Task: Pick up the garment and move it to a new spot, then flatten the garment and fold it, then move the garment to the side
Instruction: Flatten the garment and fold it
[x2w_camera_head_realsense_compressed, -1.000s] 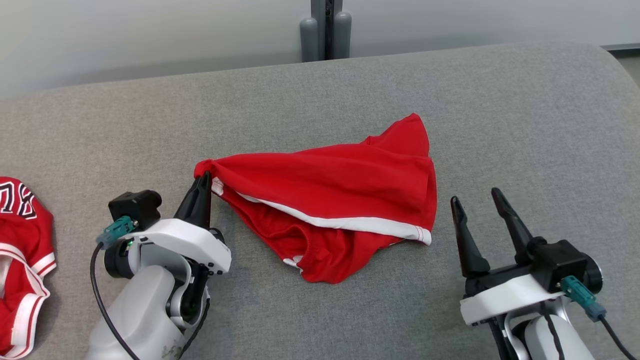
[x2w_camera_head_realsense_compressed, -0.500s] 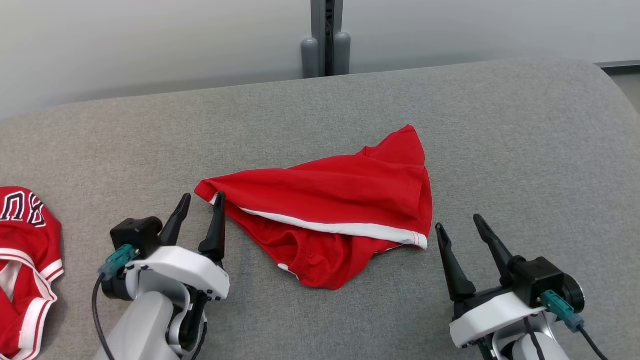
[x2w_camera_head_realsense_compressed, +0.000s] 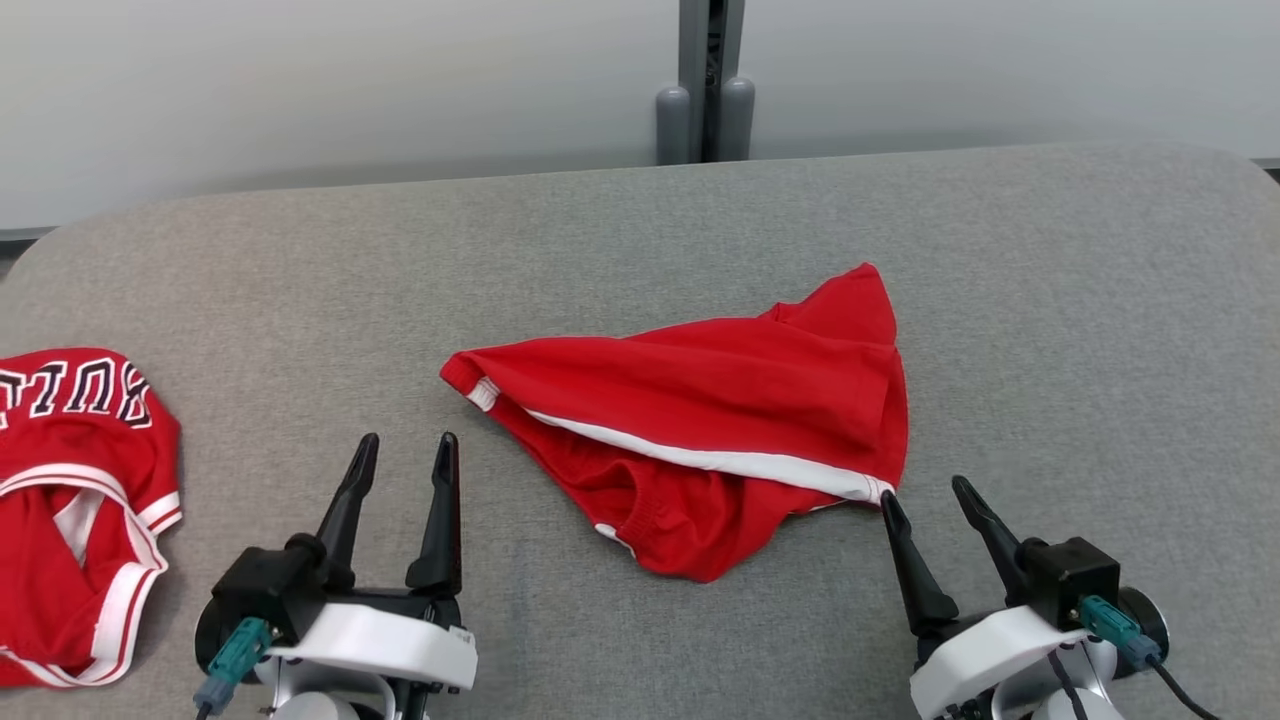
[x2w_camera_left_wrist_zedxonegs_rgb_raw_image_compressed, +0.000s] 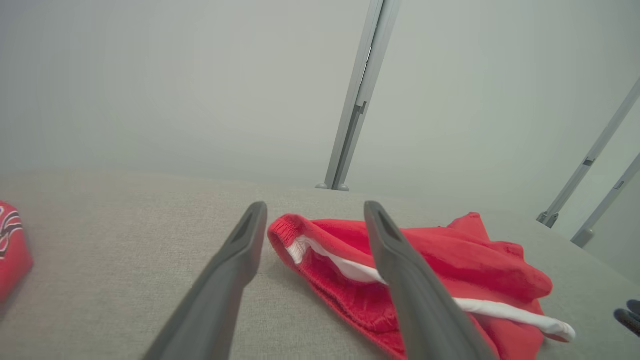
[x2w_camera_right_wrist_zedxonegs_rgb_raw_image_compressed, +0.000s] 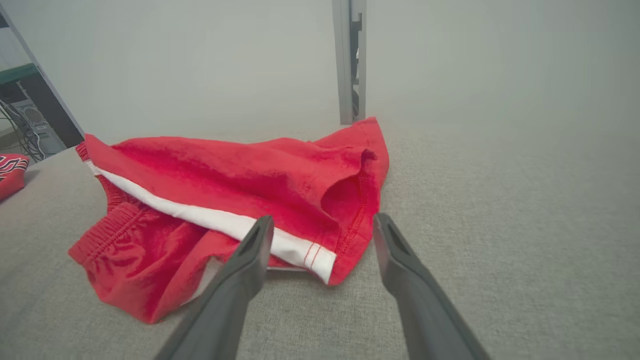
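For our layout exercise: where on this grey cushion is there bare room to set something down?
Bare: right of the red shorts to the cushion edge; between shorts and jersey. Crowded: near edge, around left gripper and right gripper.

The left gripper (x2w_camera_head_realsense_compressed: 408, 440) is letting go of the waistband corner of the red shorts (x2w_camera_head_realsense_compressed: 720, 400), its jaws now standing apart, and is drawing back; that corner is lying slack on the tabletop (x2w_camera_head_realsense_compressed: 1050, 300).

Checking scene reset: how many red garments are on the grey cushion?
2. Red shorts crumpled in the middle of the grey cushion; red jersey at its left edge, partly cut off by the frame, so more could lie beyond.
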